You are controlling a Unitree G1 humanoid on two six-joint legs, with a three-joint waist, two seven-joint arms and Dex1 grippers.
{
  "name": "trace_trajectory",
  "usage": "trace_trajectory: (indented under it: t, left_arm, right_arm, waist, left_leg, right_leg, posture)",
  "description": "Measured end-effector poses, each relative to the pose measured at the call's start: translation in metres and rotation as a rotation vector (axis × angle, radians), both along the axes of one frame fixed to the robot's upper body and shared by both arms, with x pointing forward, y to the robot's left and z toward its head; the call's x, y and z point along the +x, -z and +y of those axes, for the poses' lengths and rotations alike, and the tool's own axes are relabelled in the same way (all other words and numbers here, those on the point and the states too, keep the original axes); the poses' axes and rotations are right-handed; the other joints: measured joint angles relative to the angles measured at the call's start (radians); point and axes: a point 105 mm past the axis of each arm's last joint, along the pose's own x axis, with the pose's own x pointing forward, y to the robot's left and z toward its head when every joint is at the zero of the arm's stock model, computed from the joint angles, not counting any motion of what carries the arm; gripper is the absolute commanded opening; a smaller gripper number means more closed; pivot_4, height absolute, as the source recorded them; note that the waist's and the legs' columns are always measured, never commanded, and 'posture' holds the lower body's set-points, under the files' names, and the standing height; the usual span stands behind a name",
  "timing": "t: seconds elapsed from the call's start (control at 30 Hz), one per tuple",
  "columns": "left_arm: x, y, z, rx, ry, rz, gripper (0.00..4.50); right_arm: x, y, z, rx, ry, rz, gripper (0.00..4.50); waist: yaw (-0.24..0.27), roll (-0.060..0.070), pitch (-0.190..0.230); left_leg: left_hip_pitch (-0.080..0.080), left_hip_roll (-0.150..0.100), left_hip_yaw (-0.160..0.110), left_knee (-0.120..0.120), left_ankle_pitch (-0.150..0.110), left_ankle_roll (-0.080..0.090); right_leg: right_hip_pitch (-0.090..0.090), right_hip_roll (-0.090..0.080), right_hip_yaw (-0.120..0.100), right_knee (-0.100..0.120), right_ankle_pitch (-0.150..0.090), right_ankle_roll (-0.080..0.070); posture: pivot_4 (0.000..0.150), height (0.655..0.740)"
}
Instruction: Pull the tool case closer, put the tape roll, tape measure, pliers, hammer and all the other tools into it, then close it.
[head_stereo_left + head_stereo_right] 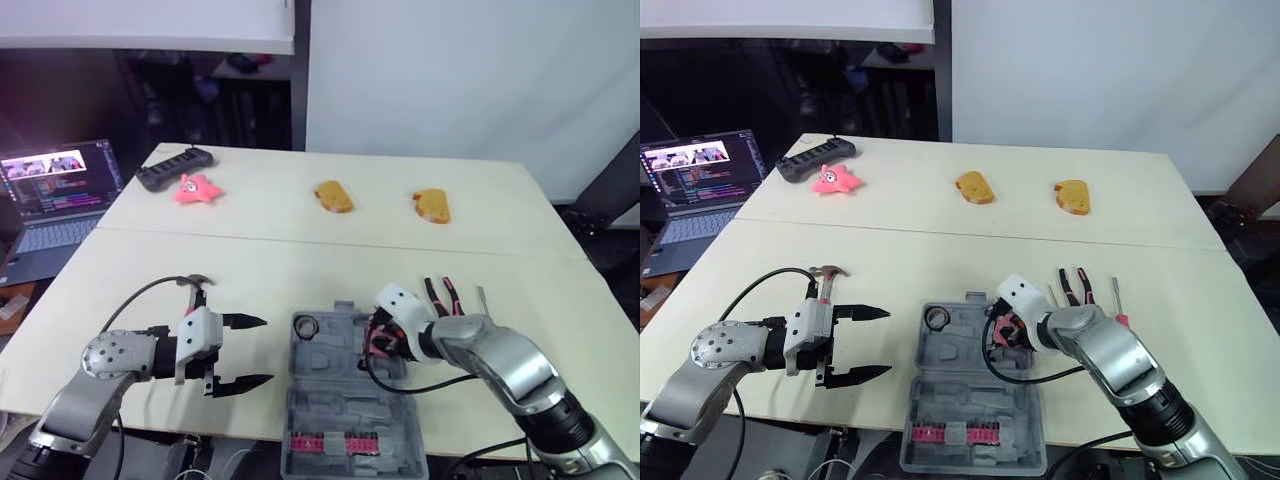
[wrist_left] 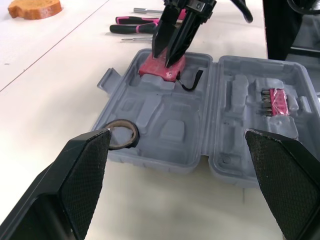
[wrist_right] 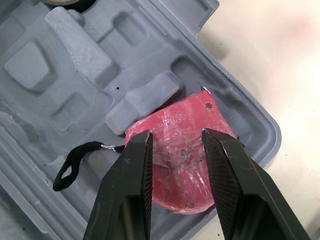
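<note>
Tape measure (image 2: 161, 70) first: it lies in the 1 o'clock corner of the open case (image 1: 960, 385), its black strap trailing loose across the tray. It looks like a hard, smooth shell, compact and fairly dense, so it would likely slip under a light pinch. The two flat faces seem the safest hold; the strap is too limp to steer it by.

The right end effector (image 3: 176, 135) points down at it, fingers a narrow gap apart over the red face rather than around the body. Whether the tips touch it I cannot tell.

The left end effector (image 1: 888, 342) hangs at the case's 9 o'clock, spread wide and empty.

A tape roll (image 1: 936, 318) sits in the 11 o'clock pocket. On the desk (image 1: 940, 240) lie the pliers (image 1: 1077, 285) at 1 o'clock and the hammer (image 1: 825, 272) at 10 o'clock.
</note>
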Motion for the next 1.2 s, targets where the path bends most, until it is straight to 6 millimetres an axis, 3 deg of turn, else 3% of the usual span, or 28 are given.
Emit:
trace_trajectory:
  t: [0.57,1.2]
  left_arm:
    - [0.002,-0.002,0.000,0.002,0.003,-0.006,4.50]
    - [0.003,-0.004,-0.001,0.004,0.005,-0.004,4.50]
  right_arm:
    - [0.026,-0.002,0.013,-0.083,-0.172,0.066,1.64]
    - [0.035,0.001,0.017,-0.085,-0.255,0.089,1.64]
  waist:
    - [-0.031,-0.001,-0.001]
    - [-0.050,-0.001,-0.002]
  left_leg:
    - [0.011,0.002,0.001,-0.002,0.000,0.000]
    - [0.011,0.003,0.000,-0.004,0.000,-0.001]
  right_leg:
    - [0.008,0.000,0.001,0.000,-0.001,-0.001]
    - [0.007,0.001,0.002,0.000,-0.002,0.000]
  posture:
    - [0.150,0.7400]
    - [0.150,0.7400]
